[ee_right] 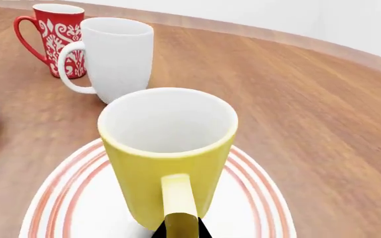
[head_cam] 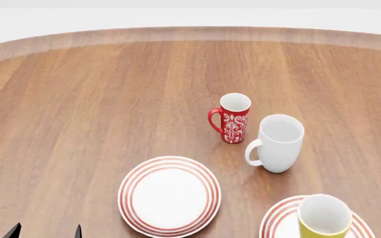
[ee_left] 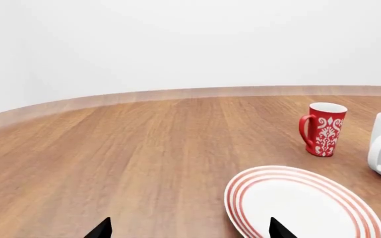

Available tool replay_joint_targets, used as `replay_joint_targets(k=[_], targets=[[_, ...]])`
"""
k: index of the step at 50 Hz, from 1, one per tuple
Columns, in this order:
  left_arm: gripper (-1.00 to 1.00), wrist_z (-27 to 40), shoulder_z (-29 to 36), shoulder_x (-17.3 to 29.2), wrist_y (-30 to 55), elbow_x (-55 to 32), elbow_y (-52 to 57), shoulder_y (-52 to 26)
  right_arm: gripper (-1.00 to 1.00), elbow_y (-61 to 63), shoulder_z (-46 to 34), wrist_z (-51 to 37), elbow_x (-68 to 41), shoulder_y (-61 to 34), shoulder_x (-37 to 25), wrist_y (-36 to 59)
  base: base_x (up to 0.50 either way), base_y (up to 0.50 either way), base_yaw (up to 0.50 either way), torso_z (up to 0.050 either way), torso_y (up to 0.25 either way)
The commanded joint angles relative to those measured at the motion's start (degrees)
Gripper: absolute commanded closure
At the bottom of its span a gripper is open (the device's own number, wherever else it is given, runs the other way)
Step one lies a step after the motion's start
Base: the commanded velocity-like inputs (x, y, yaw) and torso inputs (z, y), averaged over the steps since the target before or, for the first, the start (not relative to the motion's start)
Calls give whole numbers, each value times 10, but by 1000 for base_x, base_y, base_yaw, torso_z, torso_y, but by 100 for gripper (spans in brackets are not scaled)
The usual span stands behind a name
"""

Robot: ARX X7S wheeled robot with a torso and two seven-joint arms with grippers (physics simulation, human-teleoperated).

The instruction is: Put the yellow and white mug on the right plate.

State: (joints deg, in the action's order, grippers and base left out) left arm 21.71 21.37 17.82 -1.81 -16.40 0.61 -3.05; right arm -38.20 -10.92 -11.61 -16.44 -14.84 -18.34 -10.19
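yellow and white mug (ee_right: 167, 158) is seen standing upright on the right plate (ee_right: 257, 198), handle toward the right gripper (ee_right: 177, 229) whose grip cannot be told, while the left gripper (head_cam: 45, 231) is held spread near the left plate (head_cam: 169, 194).

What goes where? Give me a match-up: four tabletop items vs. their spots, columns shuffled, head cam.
Items:
1. yellow and white mug
2. red mug
3. white mug
4. left plate

Spots:
A. bare, nothing on it
B. standing on the right plate
C. farthest back on the table
D. on the table between the red mug and the right plate

Pairs: 1-B, 2-C, 3-D, 4-A
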Motion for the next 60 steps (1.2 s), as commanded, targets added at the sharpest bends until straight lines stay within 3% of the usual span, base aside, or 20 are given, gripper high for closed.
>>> replay_joint_targets(k=[1, 27, 28, 53, 60], targets=[[-100, -11, -11, -10, 3, 10, 4, 0, 100, -60, 9, 31, 6, -20, 22, -19, 0, 0, 0, 0, 0], [-100, -7, -8, -7, 1, 7, 6, 0, 100, -62, 6, 29, 6, -21, 21, -16, 0, 0, 0, 0, 0], [-100, -7, -8, -7, 1, 7, 6, 0, -100, -64, 5, 23, 9, -23, 21, -13, 0, 0, 0, 0, 0], [-100, -4, -4, -4, 1, 3, 7, 0, -100, -54, 0, 26, 7, -19, 18, -9, 0, 0, 0, 0, 0], [-100, -3, -3, -4, 1, 3, 6, -1, -100, 60, 7, 4, -4, 14, -4, 37, 0, 0, 0, 0, 0]])
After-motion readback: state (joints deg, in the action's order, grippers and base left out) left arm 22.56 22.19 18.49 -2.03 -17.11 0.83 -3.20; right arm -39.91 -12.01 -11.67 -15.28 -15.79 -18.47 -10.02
